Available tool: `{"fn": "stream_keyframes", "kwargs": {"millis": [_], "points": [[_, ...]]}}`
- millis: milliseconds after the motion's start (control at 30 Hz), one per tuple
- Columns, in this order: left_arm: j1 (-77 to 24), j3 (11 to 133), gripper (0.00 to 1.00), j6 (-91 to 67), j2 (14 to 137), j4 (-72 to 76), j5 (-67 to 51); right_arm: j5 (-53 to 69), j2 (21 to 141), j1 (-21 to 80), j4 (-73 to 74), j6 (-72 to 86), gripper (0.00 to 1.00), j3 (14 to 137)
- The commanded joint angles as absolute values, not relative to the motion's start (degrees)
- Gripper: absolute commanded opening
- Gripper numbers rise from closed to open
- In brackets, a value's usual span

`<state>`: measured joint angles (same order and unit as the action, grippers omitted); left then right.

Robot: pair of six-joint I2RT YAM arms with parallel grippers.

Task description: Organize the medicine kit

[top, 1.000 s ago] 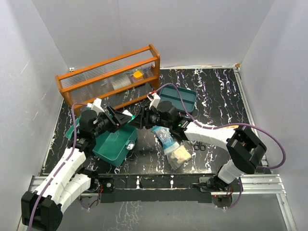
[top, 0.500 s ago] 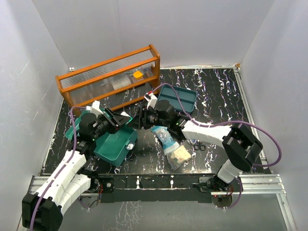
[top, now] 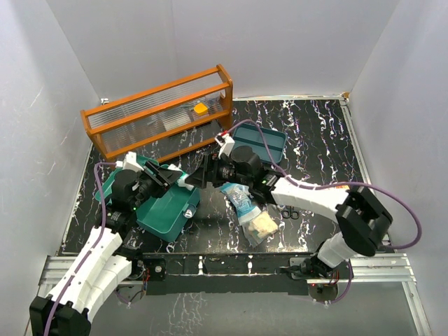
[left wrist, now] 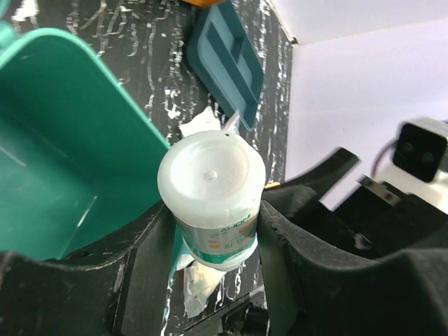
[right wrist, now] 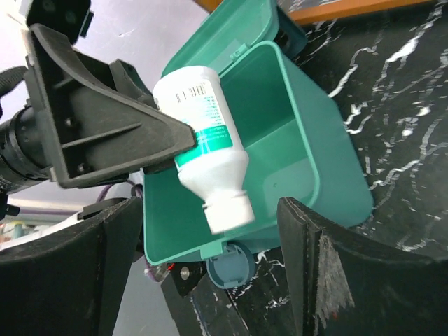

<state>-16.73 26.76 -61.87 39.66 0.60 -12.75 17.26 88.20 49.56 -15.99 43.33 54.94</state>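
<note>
Two packets (top: 245,203) beside box (top: 161,215) | rack (top: 157,112) behind | tray (top: 273,143) apart | bottle (left wrist: 210,203) above box

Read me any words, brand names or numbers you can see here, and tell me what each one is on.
White bottle: barcode and fine print on its label, too small to read; its orange lettering is blurred.
Blue packet: any print too small to read.
No other text shows.

The left arm (top: 94,255) and right arm (top: 308,198) wore white shells between black joint housings, each trailed by a purple cable (top: 103,210); the left hand (top: 183,180) and right hand (top: 204,175) were matte black, with broad wedge-shaped fingers (right wrist: 336,280)
</note>
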Motion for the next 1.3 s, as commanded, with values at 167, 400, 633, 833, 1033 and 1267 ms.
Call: {"fn": "stream_keyframes", "kwargs": {"millis": [167, 400, 633, 833, 1033, 1267], "points": [[-16.9, 31.3, 0.38, -63.9, 38.9, -15.9, 0.8, 4.2, 76.1, 49.7, -11.6, 37.6, 0.77, 52.2], [-18.2, 31.3, 0.36, -63.2, 44.1, -13.4, 3.0, 2.7, 74.8, 49.7, -11.0, 37.4, 0.77, 51.4], [-23.0, 32.8, 0.36, -64.7, 49.8, -14.8, 10.5, 0.5, 73.6, 49.7, -9.1, 37.1, 0.77, 51.4], [-24.2, 32.4, 0.37, -66.7, 53.5, -13.9, 13.8, 0.1, 72.2, 49.7, -5.8, 38.0, 0.77, 52.3], [-26.0, 31.2, 0.36, -69.0, 55.8, -10.3, 17.7, -1.8, 69.3, 49.6, -4.8, 38.6, 0.77, 50.0], [-26.5, 31.9, 0.36, -68.4, 60.9, -8.9, 21.2, -4.2, 65.8, 49.6, -4.6, 39.7, 0.77, 47.1]]}}
